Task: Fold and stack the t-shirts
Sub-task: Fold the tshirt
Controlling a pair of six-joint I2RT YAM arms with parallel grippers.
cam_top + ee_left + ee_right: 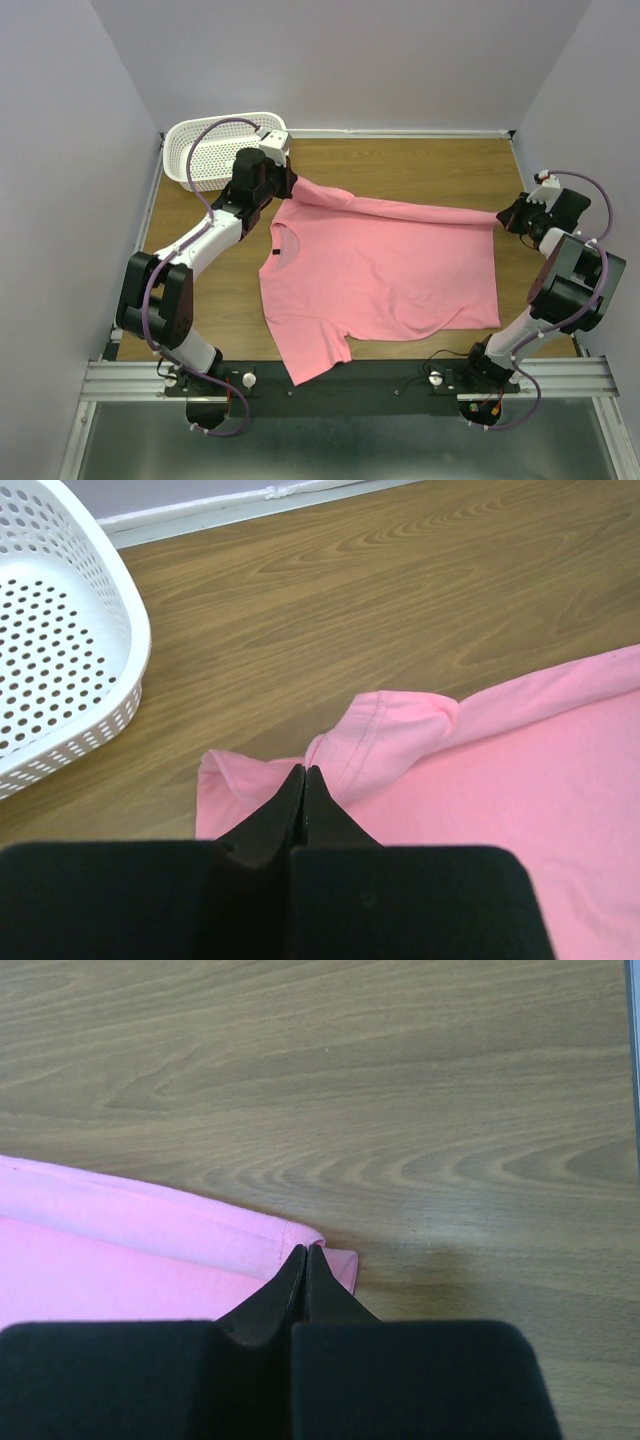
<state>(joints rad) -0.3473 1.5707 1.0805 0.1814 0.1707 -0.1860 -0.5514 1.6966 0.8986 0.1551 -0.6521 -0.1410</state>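
A salmon-pink t-shirt (380, 270) lies spread on the wooden table (420, 165), neck toward the left arm and hem toward the right arm, with its near sleeve reaching the dark rail at the table's front edge. Its far edge is folded over into a long narrow band running from one gripper to the other. The left gripper (291, 184) has its jaws pressed together on the cloth at the far sleeve, which bunches into a small hump just ahead of the tips in the left wrist view (304, 772). The right gripper (506, 218) is at the far right corner of the shirt, its jaws pinched together on the doubled hem corner, seen close in the right wrist view (304, 1250). A white perforated basket (200, 160) stands in the far left corner of the table, just beyond the left gripper and apart from the shirt
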